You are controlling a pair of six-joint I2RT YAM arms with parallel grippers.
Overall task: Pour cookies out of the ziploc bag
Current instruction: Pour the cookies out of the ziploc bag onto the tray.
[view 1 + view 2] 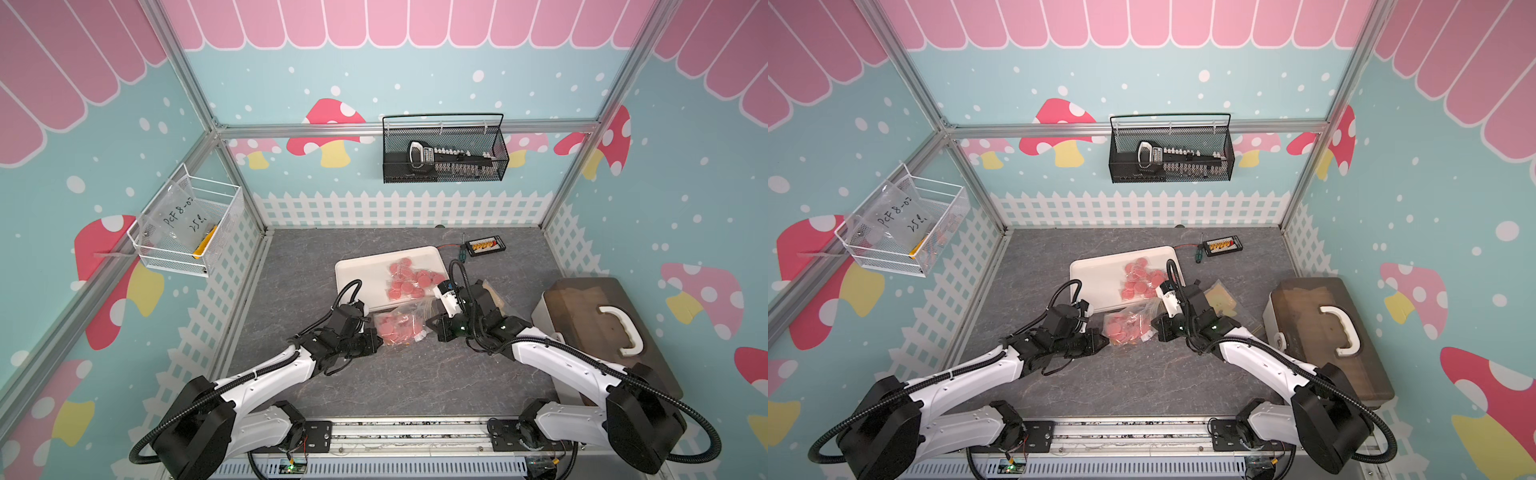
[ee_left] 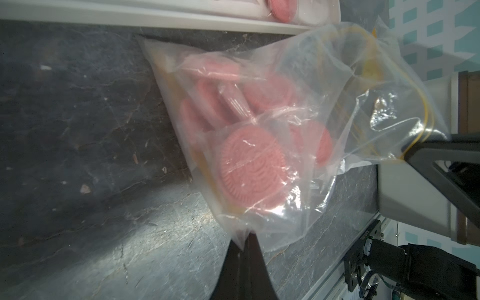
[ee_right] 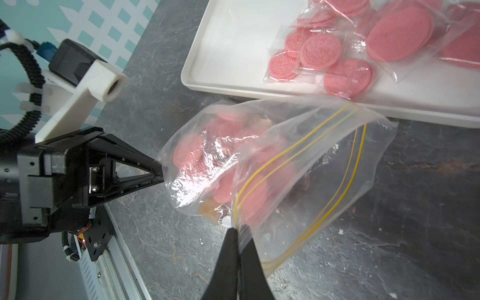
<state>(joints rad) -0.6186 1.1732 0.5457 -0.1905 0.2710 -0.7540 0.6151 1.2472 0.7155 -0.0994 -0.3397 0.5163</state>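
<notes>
Ziploc bag (image 1: 400, 327) hangs between the grippers above the grey table (image 1: 415, 386), just beside the near rim of the white tray (image 1: 357, 274) and not over it. Left gripper (image 3: 161, 169) has its jaws pinched together on the bag's closed bottom corner. Right gripper (image 3: 237, 232) is clamped on the film at the zip edge, by the yellow lines. Some cookies (image 1: 409, 279), several in clear wrappers, sit on the tray, and a cluster more shows pink inside the bag. The mouth looks parted, as the yellow tracks diverge in the right wrist view, though glare on the film makes this uncertain. Judged step: pour roughly half done, with both ends gripped for another tip. The next move likely calls for carrying the mouth over the tray rim and raising the bottom corner above it. The opening must stay slack enough for the discs to slide out and not spill onto the table.
</notes>
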